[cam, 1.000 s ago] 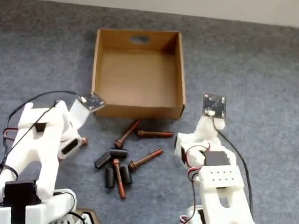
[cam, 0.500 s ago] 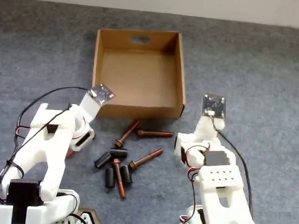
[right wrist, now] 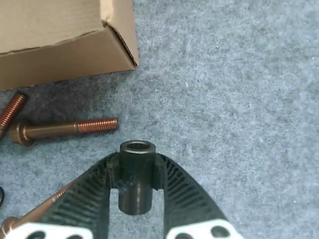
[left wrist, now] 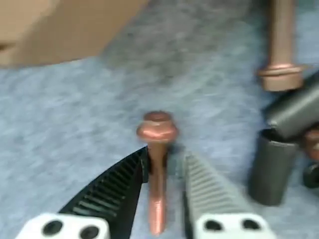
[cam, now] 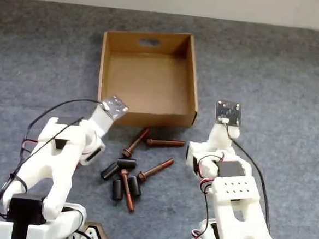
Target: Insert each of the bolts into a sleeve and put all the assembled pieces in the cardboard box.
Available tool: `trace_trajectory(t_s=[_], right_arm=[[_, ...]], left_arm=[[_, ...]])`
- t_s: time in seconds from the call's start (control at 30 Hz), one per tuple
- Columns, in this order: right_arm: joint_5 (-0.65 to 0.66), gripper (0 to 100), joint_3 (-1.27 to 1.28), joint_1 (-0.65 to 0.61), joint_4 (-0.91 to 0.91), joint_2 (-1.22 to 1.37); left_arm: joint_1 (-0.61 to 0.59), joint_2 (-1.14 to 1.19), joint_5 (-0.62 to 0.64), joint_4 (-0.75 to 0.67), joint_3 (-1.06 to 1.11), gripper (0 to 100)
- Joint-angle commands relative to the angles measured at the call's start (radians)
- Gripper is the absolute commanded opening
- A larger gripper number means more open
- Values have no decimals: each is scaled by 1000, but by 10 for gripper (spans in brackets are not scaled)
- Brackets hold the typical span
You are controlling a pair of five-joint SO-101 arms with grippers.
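My left gripper [left wrist: 164, 159] is closing on a copper bolt [left wrist: 157, 149], around the shaft, with the head pointing away from the wrist. My right gripper [right wrist: 135, 167] is shut on a black sleeve [right wrist: 135, 179] whose open end faces outward. In the high view the left arm [cam: 64, 148] stands left of the pile and the right arm [cam: 217, 156] right of it. The cardboard box [cam: 194, 78] lies behind them, with nothing inside. Between the arms lie loose bolts [cam: 156, 169] and black sleeves [cam: 110, 171].
A loose bolt [right wrist: 65, 129] lies just ahead of the right gripper, near the box corner [right wrist: 119, 45]. Beside the left gripper stand two sleeves [left wrist: 271, 169] and another bolt [left wrist: 280, 50]. Grey carpet [cam: 272, 78] stretches open to the right of the box.
The left arm has swung to the right, toward the pile and the box front. The right arm has kept still with the sleeve.
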Motion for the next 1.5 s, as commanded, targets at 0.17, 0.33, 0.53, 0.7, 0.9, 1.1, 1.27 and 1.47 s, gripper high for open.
trace_trajectory(t_s=[0.17, 0.33, 0.53, 0.7, 0.9, 1.1, 1.27, 1.47], right_arm=[[-2, 6, 12, 2, 12, -90], [18, 6, 119, -56, 31, -386], [68, 9, 260, -122, 27, -731], [68, 9, 351, -124, 8, -951], [68, 9, 522, -124, -254, -1015], [68, 9, 579, -124, -398, -1012], [68, 9, 579, -124, -400, -1012], [68, 9, 578, -124, -401, -1012]], left_arm=[[88, -22, 110, 37, -58, 8], [87, -137, 109, 192, -203, 8], [119, -364, 227, 258, -315, 8], [182, -545, 517, 192, -308, 8], [332, -684, 710, -69, -260, 8], [515, -714, 715, -450, -139, 8], [590, -714, 715, -695, -33, 8], [656, -714, 718, -710, -38, 8]])
